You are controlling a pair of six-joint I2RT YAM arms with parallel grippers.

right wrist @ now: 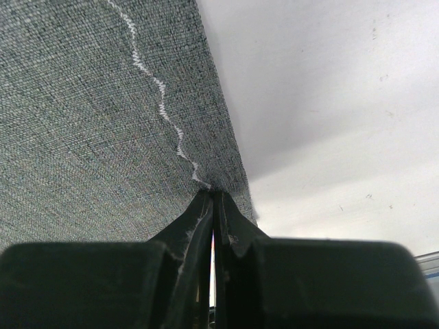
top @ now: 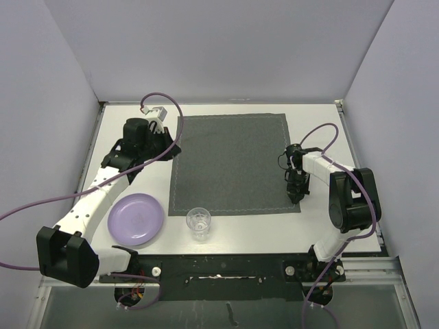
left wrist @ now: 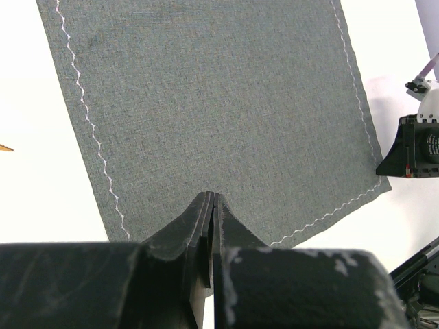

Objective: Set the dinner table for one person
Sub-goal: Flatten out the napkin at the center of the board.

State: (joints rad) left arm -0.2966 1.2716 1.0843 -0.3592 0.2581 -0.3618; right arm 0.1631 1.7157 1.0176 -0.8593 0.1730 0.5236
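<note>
The dinner table (top: 260, 229) is the white tabletop. A dark grey placemat (top: 233, 161) lies flat in its middle. My right gripper (top: 295, 194) is low at the mat's near right corner; in the right wrist view it (right wrist: 213, 193) is shut on that corner of the placemat (right wrist: 96, 123), and the fabric puckers at the tips. My left gripper (top: 167, 142) is at the mat's left edge; in the left wrist view it (left wrist: 212, 197) is shut, with nothing seen between the jaws, above the placemat (left wrist: 219, 96). A purple plate (top: 136, 218) and a clear glass (top: 199, 223) stand near the front.
Grey walls close the table in at the back and on both sides. A black rail (top: 226, 267) runs along the near edge between the arm bases. The right arm (left wrist: 418, 147) shows at the right edge of the left wrist view.
</note>
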